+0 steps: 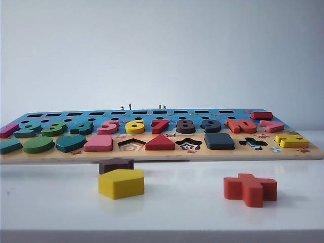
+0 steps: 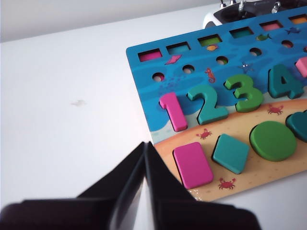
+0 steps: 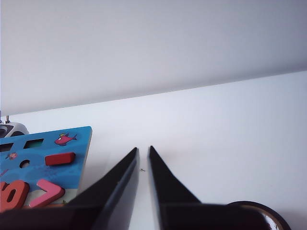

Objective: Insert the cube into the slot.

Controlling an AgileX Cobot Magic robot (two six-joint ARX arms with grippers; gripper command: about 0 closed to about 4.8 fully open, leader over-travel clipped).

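The dark navy cube [image 1: 219, 140] lies flat in the front row of the wooden puzzle board [image 1: 152, 155], between the star cut-out [image 1: 189, 145] and the cross cut-out [image 1: 253, 143]. It fills the slot, so the slot's pattern is hidden. Neither gripper shows in the exterior view. My left gripper [image 2: 144, 143] is shut, tips touching and empty, over the white table at the corner of the board [image 2: 144, 79] near the pink rectangle [image 2: 193, 164]. My right gripper [image 3: 143, 149] is empty, with a narrow gap between its tips, over bare table beside the board's far end [image 3: 79, 143].
On the table in front of the board lie a yellow pentagon [image 1: 120, 183], a dark brown star block [image 1: 115, 164] and an orange cross [image 1: 250, 189]. The pentagon cut-out [image 1: 131, 146] is unfilled. A dark round object [image 3: 259, 215] sits close under the right gripper.
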